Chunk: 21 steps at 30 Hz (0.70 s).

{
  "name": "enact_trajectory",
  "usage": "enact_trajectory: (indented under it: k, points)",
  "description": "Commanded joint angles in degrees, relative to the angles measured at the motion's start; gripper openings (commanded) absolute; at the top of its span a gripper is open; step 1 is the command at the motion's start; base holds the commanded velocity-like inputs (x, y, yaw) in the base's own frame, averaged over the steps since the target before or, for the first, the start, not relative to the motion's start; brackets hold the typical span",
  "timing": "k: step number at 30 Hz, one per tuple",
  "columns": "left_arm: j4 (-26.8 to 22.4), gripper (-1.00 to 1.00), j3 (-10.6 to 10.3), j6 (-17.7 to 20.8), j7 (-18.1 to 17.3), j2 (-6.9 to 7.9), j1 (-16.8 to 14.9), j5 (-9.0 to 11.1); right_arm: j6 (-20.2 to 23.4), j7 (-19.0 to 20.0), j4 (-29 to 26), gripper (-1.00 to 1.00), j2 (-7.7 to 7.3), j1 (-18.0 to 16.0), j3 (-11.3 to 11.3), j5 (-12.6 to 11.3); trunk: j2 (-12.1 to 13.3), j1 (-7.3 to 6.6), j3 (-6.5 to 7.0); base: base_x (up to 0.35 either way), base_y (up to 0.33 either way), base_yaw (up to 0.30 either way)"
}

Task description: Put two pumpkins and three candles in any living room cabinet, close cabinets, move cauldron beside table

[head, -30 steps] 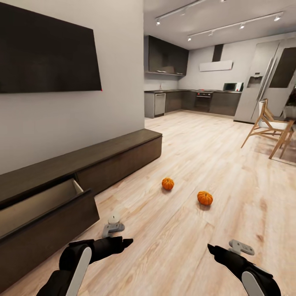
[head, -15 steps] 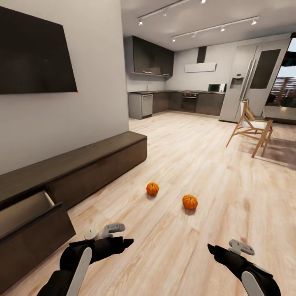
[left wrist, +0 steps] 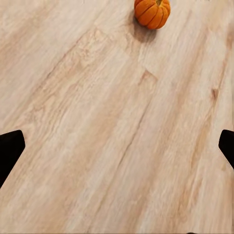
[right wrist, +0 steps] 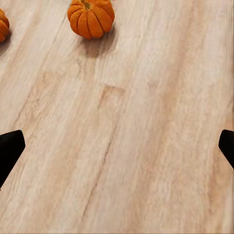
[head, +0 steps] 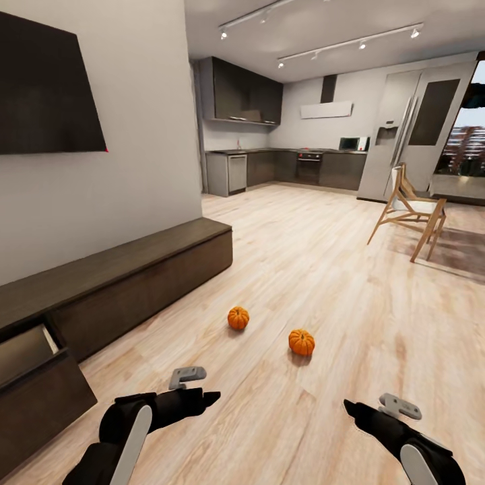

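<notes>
Two orange pumpkins lie on the wood floor ahead of me, one further left [head: 238,317] and one nearer and right [head: 302,341]. The right wrist view has one pumpkin [right wrist: 91,18] ahead of the fingers and the other's edge [right wrist: 2,24]. A pumpkin [left wrist: 152,12] also lies ahead in the left wrist view. My left gripper [head: 205,397] [left wrist: 117,146] and right gripper [head: 350,409] [right wrist: 117,146] hover low over bare floor, both open and empty. The long dark-brown cabinet [head: 141,269] runs along the left wall, with one drawer [head: 30,377] pulled open. Candles, cauldron and coffee table are out of view.
A dark TV [head: 47,87] hangs on the wall above the cabinet. A wooden chair [head: 411,212] stands at the right. A kitchen with dark units [head: 283,168] and a tall fridge [head: 397,135] lies at the back across open wood floor.
The whole head view has swung to the right, so cabinet, drawer and pumpkins sit further left. The candle seen by the left gripper earlier is hidden now. Both arms hold their pose.
</notes>
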Motion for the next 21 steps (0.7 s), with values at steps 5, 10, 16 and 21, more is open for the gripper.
enact_trajectory:
  k: [5, 10, 16, 21]
  points:
    - [0.0, 1.00, -0.7, 0.3, -0.5, 0.00, 0.0, -0.5, 0.2, 6.0, 2.5, 1.00, -0.10, 0.0, -3.8, -4.3, 0.0, 0.01, -0.06, 0.205, -0.229, 0.000]
    - [0.0, 1.00, -0.8, 0.3, -0.5, 0.09, 0.0, -0.4, 0.4, 17.0, 9.9, 1.00, -0.79, 0.0, -5.9, -11.7, 0.0, 0.01, -0.06, 0.204, -0.230, 0.000]
    - [0.0, 1.00, -0.5, 0.3, -0.8, 0.42, 0.0, 1.7, 0.5, 20.6, 12.8, 1.00, -2.37, 0.0, -7.1, -13.8, 0.0, 0.01, -0.06, 0.204, -0.230, 0.000]
    - [0.1, 1.00, -0.4, 0.3, -0.9, 2.30, 0.0, 10.4, 0.4, 21.0, 14.2, 1.00, -2.55, 0.0, -7.3, -14.0, 0.0, 0.01, -0.06, 0.204, -0.230, 0.000]
